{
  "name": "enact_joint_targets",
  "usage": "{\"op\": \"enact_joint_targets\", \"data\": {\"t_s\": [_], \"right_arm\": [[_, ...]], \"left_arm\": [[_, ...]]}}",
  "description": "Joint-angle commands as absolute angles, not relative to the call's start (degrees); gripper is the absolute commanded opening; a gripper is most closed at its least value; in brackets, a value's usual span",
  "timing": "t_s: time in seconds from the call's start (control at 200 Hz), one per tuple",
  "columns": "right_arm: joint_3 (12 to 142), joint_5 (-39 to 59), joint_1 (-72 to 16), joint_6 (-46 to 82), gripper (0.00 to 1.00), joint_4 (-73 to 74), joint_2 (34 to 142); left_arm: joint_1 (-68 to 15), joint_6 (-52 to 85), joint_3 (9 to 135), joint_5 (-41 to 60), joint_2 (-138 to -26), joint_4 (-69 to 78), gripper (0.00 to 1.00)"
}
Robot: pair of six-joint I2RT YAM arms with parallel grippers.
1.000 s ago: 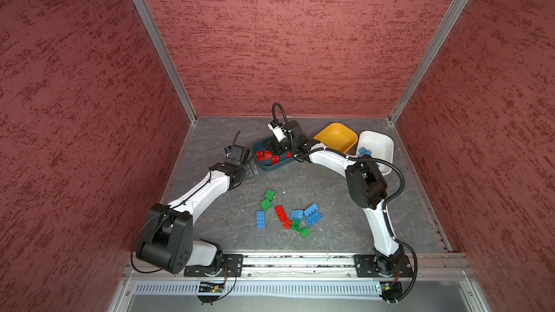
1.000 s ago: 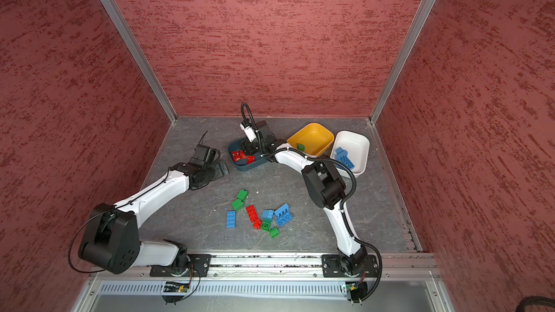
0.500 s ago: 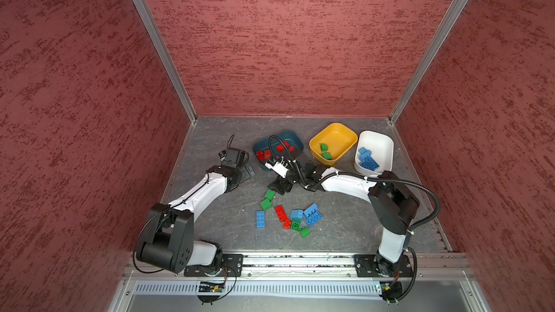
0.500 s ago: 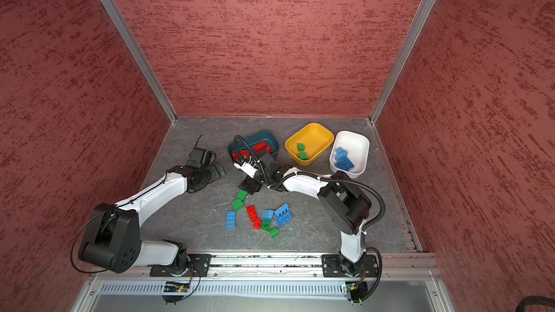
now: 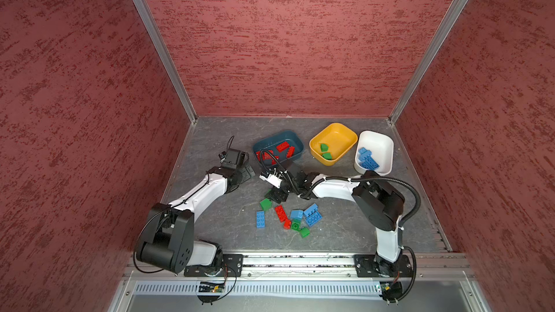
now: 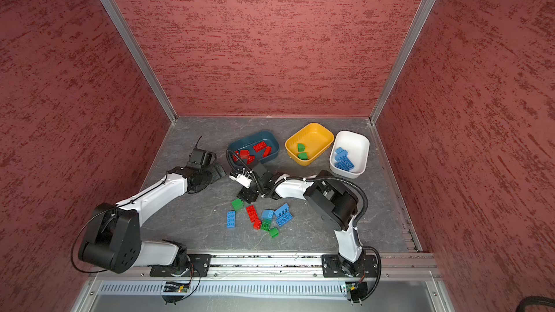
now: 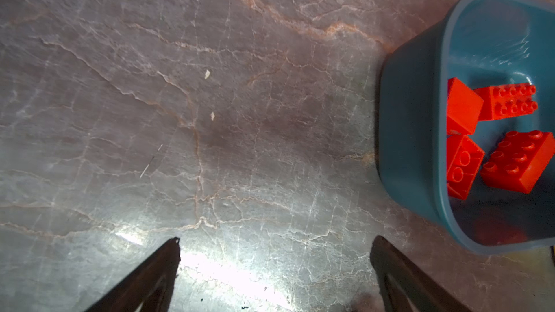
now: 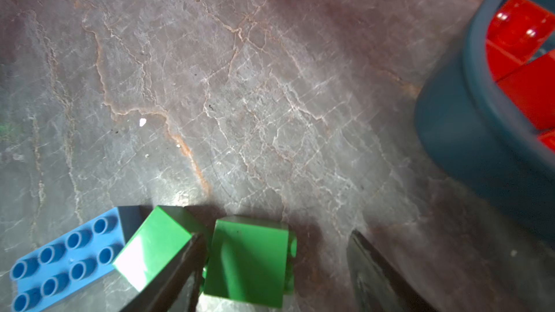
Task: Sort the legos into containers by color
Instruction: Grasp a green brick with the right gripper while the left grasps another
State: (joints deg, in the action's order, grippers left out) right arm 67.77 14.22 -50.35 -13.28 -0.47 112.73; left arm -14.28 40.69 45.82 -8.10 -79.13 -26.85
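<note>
Green lego [image 8: 249, 262] sits between the right jaws, which stand apart; left jaws wide apart too.

The table [image 7: 210, 115] looks like veined grey stone, smooth with a dull sheen. The legos [image 7: 519, 160] are glossy plastic, the teal tub [image 7: 411, 145] smooth satin plastic; the walls [image 5: 285, 40] look rough and matt.
</note>
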Motion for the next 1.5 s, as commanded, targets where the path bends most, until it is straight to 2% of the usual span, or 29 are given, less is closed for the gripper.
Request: {"op": "enact_joint_targets", "data": {"t_s": [0.0, 0.065, 0.235, 0.411, 0.511, 0.987, 1.232, 1.458, 1.498], "right_arm": [[67.5, 7.0, -50.7, -16.1, 0.71, -0.8, 113.3], [67.1, 7.0, -50.7, -17.2, 0.7, -1.0, 112.9], [68.8, 14.9, -50.7, -17.7, 0.71, -3.7, 114.5], [69.2, 12.4, -50.7, -14.5, 0.72, -1.3, 116.1], [69.2, 13.3, -50.7, -14.4, 0.69, -0.8, 116.4], [64.0, 15.9, -49.6, -12.3, 0.4, 7.8, 111.8], [54.2, 10.3, -47.7, -9.6, 0.27, 18.4, 103.0], [44.5, 1.3, -45.0, -5.5, 0.0, 28.9, 93.8], [43.2, -0.3, -44.2, -4.7, 0.0, 30.2, 92.4]], "left_arm": [[-14.1, 40.7, 45.4, -8.3, -78.3, -26.4, 0.99], [-14.3, 40.5, 45.3, -8.4, -78.1, -26.4, 1.0], [-15.7, 40.5, 45.3, -8.9, -78.2, -26.5, 0.99], [-16.6, 40.6, 45.1, -8.6, -78.4, -26.6, 0.99], [-17.3, 40.6, 44.9, -7.9, -78.4, -26.7, 0.99], [-20.8, 45.4, 43.7, -6.6, -78.7, -28.0, 0.99], [-24.2, 53.6, 43.8, -7.5, -78.6, -31.3, 0.99], [-27.2, 56.6, 43.9, -4.8, -78.8, -33.8, 0.99], [-27.6, 55.2, 43.8, -3.8, -79.0, -33.3, 0.99]]}}
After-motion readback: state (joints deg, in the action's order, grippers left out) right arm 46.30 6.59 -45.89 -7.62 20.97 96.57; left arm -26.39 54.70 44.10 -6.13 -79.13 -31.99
